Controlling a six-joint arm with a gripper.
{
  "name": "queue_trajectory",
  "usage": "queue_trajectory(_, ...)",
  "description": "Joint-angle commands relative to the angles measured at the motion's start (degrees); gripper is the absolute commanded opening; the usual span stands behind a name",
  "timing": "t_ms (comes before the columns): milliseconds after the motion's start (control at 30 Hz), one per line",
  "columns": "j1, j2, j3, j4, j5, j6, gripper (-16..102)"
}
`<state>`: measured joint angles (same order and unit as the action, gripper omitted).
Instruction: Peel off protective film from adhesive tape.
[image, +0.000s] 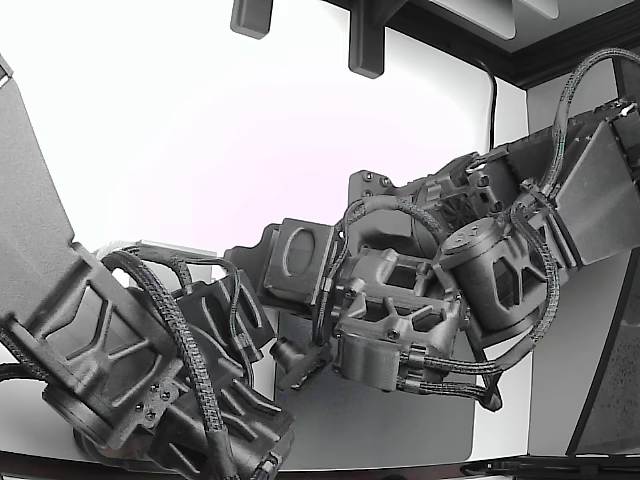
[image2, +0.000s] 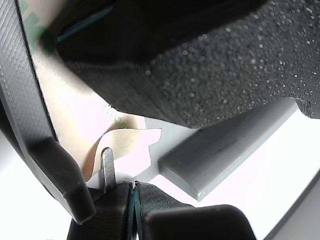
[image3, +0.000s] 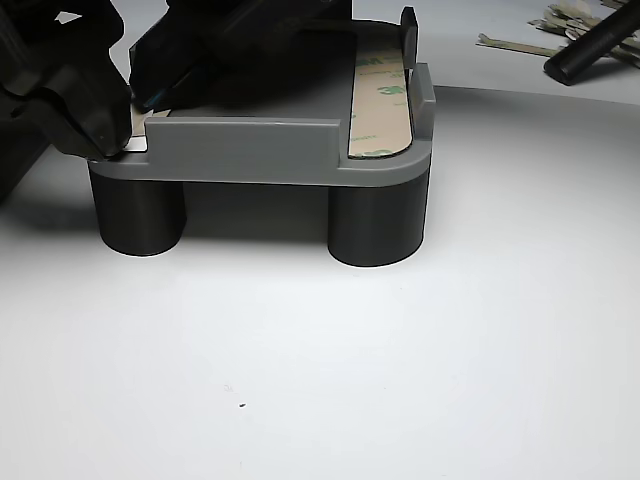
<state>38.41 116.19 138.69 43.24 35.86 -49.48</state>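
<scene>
Right now the claw (image2: 134, 192) sits at the corner of the grey fixture (image3: 250, 150), its tips closed together with a thin seam between them. A lifted flap of film (image2: 127, 142) curls up just beside a small metal blade (image2: 107, 165), but whether the tips actually pinch that flap I cannot tell; it looks near them rather than clearly between.

On the fixture's far side, in the other view, a tape strip (image3: 380, 100) lies flat with its liner on, while peeled scraps (image3: 520, 42) rest on the tabletop (image3: 320, 350) behind.

The risk, as I judge it, is a pull on too little film: the flap could slip free or tear at its edge. A pull at a steep angle might also drag the tape off the fixture.
</scene>
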Motion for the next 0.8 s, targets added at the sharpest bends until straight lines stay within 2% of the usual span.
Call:
queue_trajectory(0, -0.4, 1.3, -0.9, 0.5, -0.5, 0.1, -11)
queue_trajectory(767, -0.4, 2.3, -2.9, 5.6, -1.6, 0.4, -11)
